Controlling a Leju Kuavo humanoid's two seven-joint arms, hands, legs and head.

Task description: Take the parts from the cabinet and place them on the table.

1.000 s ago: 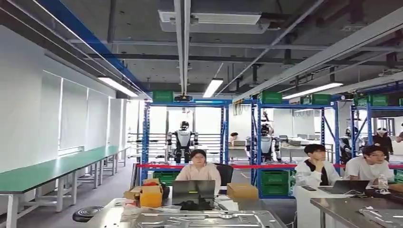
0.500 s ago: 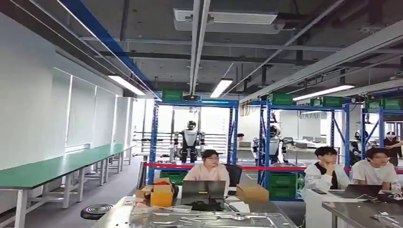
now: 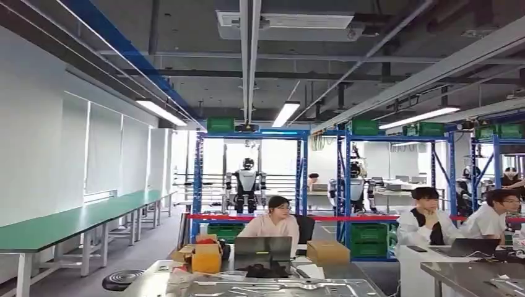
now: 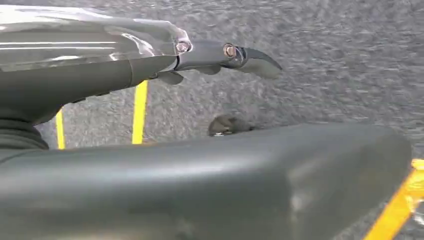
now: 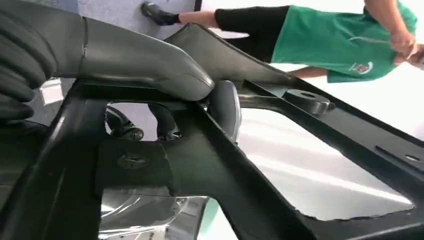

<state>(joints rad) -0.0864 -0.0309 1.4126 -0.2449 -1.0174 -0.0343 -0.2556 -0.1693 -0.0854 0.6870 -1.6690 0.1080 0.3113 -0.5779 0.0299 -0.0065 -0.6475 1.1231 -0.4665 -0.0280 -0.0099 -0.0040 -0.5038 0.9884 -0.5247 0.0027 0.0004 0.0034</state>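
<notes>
- A black metal frame part [image 5: 280, 165], flat with large cut-out openings, is clamped in my right hand [image 5: 125, 65]; my thick grey thumb presses across one of its bars and my darker fingers [image 5: 165, 122] curl around from the other side.
- The part runs outward from my right hand past the thumb tip; one arm of it ends in a round boss with a hole [image 5: 306, 98].
- Beyond the held part, on the far side from my right wrist, stands a person [image 5: 330, 35] in a green shirt and dark shorts.
- My left hand [image 4: 200, 185] hangs over grey speckled floor [image 4: 340, 65] marked with yellow lines [image 4: 140, 112]; one dark finger [image 4: 235, 54] sticks straight out with nothing in it, and I cannot tell how the other fingers lie.
- Ahead of me in the head view, a steel table [image 3: 272, 288] carries flat metal pieces, a yellow box [image 3: 206, 257] and a cardboard box [image 3: 327, 252].
- Behind that table a person sits at a laptop [image 3: 262, 249]; to the right, two more people sit at another table.
- Farther back stand blue shelving racks [image 3: 198, 179] with green crates [image 3: 221, 124] on top, and two humanoid robots [image 3: 246, 184].
- A long green workbench [image 3: 68, 219] runs along the wall on the left.
</notes>
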